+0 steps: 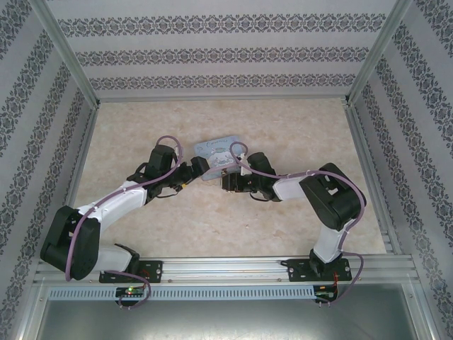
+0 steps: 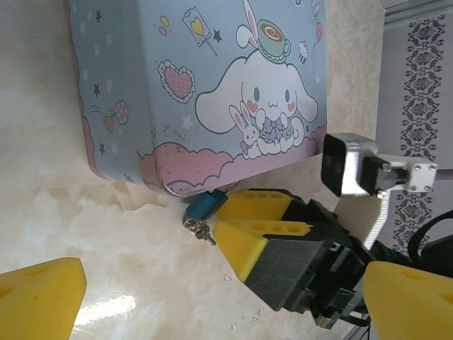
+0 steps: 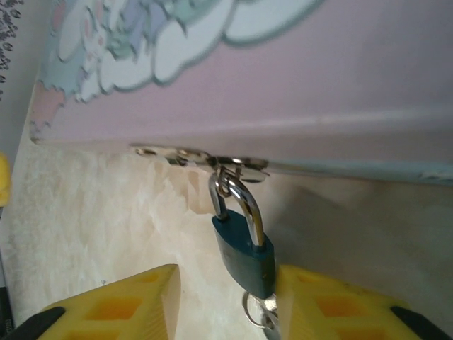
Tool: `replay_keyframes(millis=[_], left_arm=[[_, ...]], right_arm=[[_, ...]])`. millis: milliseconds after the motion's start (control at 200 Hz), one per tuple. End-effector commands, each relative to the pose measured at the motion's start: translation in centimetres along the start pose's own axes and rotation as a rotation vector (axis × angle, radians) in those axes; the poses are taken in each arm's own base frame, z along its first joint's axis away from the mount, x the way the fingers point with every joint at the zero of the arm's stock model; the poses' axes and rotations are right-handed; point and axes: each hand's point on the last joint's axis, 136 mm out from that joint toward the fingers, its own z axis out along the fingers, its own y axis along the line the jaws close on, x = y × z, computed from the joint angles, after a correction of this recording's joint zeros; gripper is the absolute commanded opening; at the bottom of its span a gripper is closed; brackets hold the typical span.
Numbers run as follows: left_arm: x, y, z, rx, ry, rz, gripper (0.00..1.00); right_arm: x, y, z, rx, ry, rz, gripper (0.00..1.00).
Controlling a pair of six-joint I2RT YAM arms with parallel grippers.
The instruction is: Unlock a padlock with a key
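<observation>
Right gripper straddling the padlock at the tin's edge, left gripper spread wide nearby.

On the pale marbled table lies a pale-blue cartoon tin. The left gripper faces it with its jaws fully apart and nothing between them. The right gripper has its jaws partly apart around the padlock: one yellow finger lies against the teal body, while the other stands clear of it. The padlock hangs by its shackle from the tin's hasp. Its long axis runs straight out from the tin, slightly tilted, with the keyhole end toward the right gripper. The key shows as a small silvery bit at that end.
</observation>
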Motion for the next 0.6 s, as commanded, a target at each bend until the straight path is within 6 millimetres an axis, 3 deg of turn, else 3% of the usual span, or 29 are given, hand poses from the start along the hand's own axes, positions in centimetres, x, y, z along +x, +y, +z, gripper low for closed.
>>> replay_keyframes(millis=[0,245,460,490,555,595], left_arm=[[-0.2,0.3,-0.1,0.007,-0.003,-0.015,1.0],[-0.2,0.2,-0.1,0.015,-0.002,-0.014,1.0],[-0.1,0.0,-0.2,0.02,0.0,-0.002,1.0],[-0.2,0.0,-0.2,0.02,-0.001,-0.001,1.0],[-0.2,-0.2,-0.3,0.026,-0.002,0.003,1.0],[-0.3,-0.3,-0.3,0.03,-0.003,0.002,1.0]], right_arm=[[-0.2,0.4,0.5,-0.02,-0.003,-0.025,0.34],[-0.2,-0.7,0.0,0.016,-0.025,-0.002,0.01],[-0.3,-0.9,-1.2,0.024,-0.058,0.02,0.0],[-0.2,-0.9,-1.4,0.026,-0.063,0.022,0.06],[-0.1,-0.9,-1.9,0.026,-0.081,0.03,0.36],[0.0,-0.9,-2.1,0.027,-0.091,0.036,0.44]])
